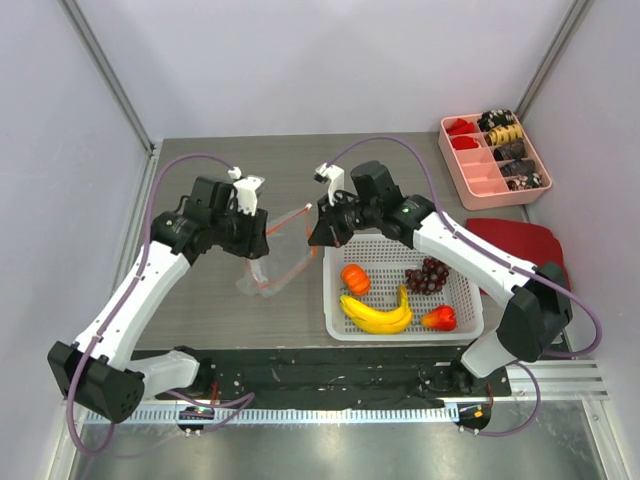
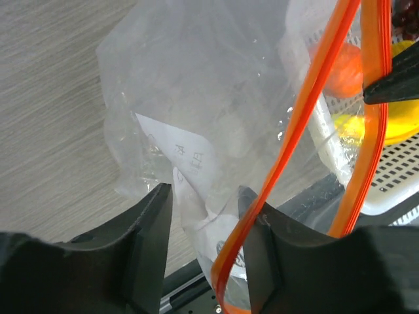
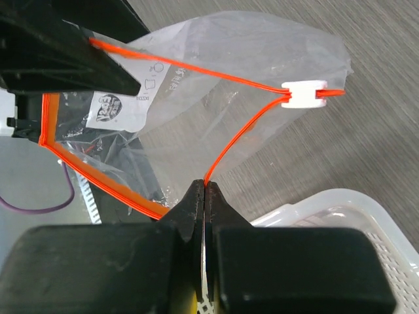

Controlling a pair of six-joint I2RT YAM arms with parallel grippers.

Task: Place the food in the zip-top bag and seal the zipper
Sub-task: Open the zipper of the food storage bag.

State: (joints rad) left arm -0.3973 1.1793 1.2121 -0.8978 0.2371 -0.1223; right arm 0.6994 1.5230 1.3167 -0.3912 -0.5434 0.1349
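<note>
While my right gripper [image 3: 204, 188] is pinching the zipper [image 3: 304, 93] and my left gripper [image 2: 204, 196] is gaping around the zip-top bag [image 2: 196, 85], the food [image 1: 378, 315] is lying unbagged.

The white label [image 3: 123, 104] on the bag [image 3: 262, 59] carries a round dark logo and some small printed signs, but no word is readable.

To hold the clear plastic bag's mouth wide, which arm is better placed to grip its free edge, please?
Probably left: the open left gripper straddles the clear plastic bag beside the orange-red zipper strip; the right gripper is shut on that strip.
</note>
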